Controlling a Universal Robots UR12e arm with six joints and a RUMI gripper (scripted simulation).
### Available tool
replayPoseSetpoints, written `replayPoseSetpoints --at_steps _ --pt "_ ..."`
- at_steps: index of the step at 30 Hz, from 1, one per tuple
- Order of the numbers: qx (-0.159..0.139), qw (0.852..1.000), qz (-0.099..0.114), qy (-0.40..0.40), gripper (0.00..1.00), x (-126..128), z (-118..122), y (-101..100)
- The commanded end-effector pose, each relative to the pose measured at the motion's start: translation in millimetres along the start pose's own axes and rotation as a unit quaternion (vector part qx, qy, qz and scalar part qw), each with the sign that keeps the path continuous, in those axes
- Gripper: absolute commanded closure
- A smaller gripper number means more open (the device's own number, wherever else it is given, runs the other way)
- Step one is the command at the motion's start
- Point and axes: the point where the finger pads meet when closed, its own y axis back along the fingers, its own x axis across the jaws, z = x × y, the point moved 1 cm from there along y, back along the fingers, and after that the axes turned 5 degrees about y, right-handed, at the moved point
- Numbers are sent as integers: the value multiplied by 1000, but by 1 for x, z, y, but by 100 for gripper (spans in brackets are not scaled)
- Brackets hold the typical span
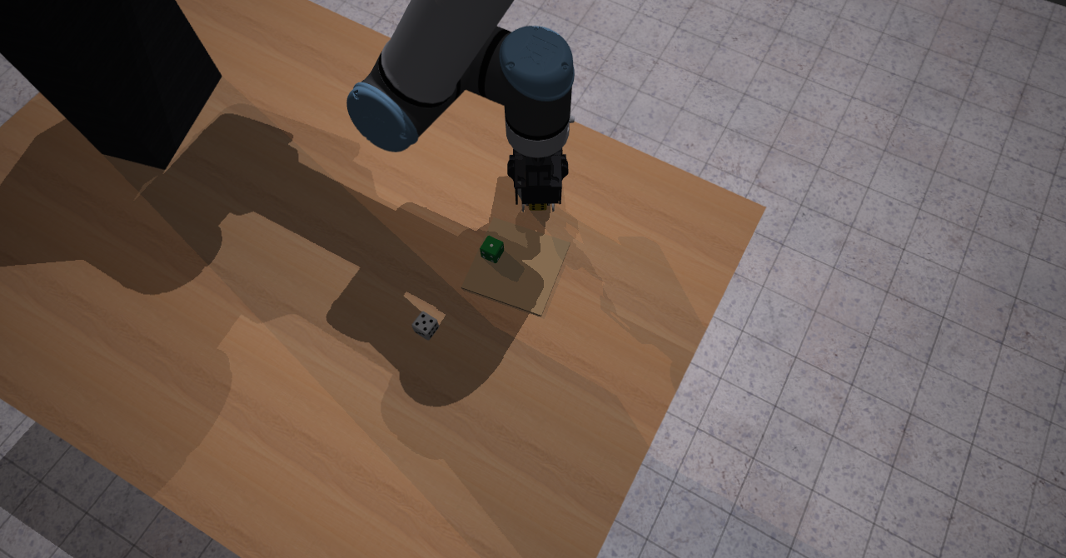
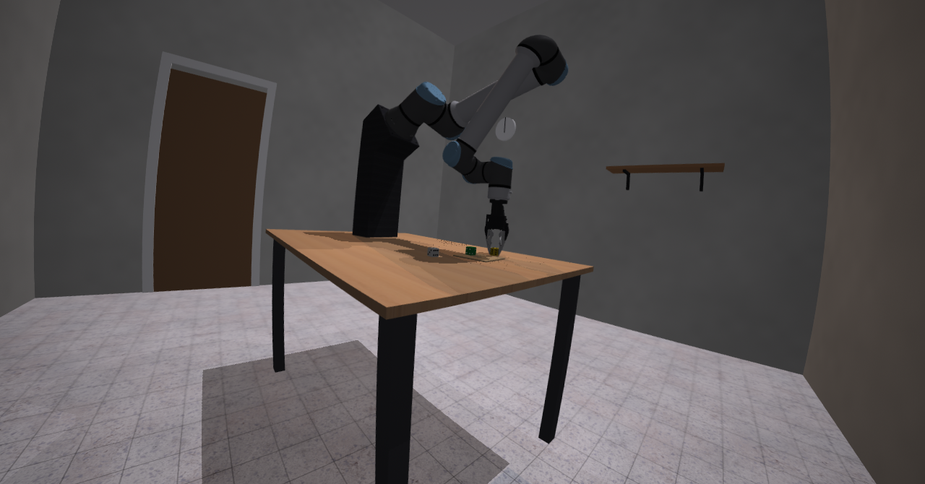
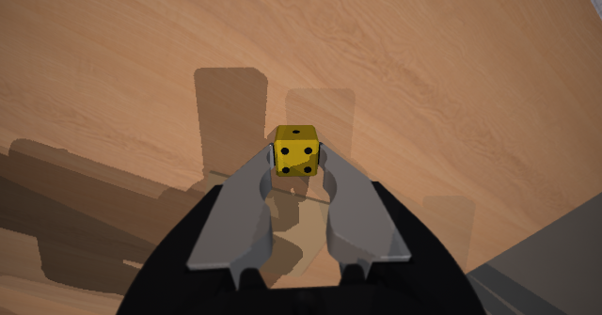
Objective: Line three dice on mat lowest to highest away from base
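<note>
My gripper (image 1: 538, 208) (image 2: 495, 252) (image 3: 295, 144) is shut on the yellow die (image 3: 296, 159), with a fingertip against each of two opposite sides. The yellow die shows four on top and is over the bare wood just beyond the mat's far edge; whether it touches the table is hard to tell. The green die (image 1: 490, 248) (image 2: 470, 250) shows one on top and sits on the thin beige mat (image 1: 555, 265) (image 3: 310, 221), near its left edge. The white die (image 1: 425, 324) (image 2: 433, 251) shows five on top and lies on the table, off the mat to the lower left in the top view.
The black base column (image 1: 112, 55) (image 2: 376, 186) stands on the wooden table (image 1: 246, 406) (image 2: 362, 274) at upper left in the top view. The arm's shadow covers the white die and part of the mat. The table's right edge lies beyond the mat.
</note>
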Motion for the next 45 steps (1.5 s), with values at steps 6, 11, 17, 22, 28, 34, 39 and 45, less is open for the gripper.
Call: replayPoseSetpoints --at_steps 6,11,17,22,28,34,39,45 --pt "0 1000 0 0 90 0 0 0" --pt "0 1000 0 0 90 0 0 0" --pt "0 1000 0 0 90 0 0 0" --pt "0 1000 0 0 90 0 0 1" --pt "0 1000 0 0 90 0 0 15" --pt "0 1000 0 0 90 0 0 50" --pt "0 1000 0 0 90 0 0 69" --pt "0 1000 0 0 90 0 0 95"
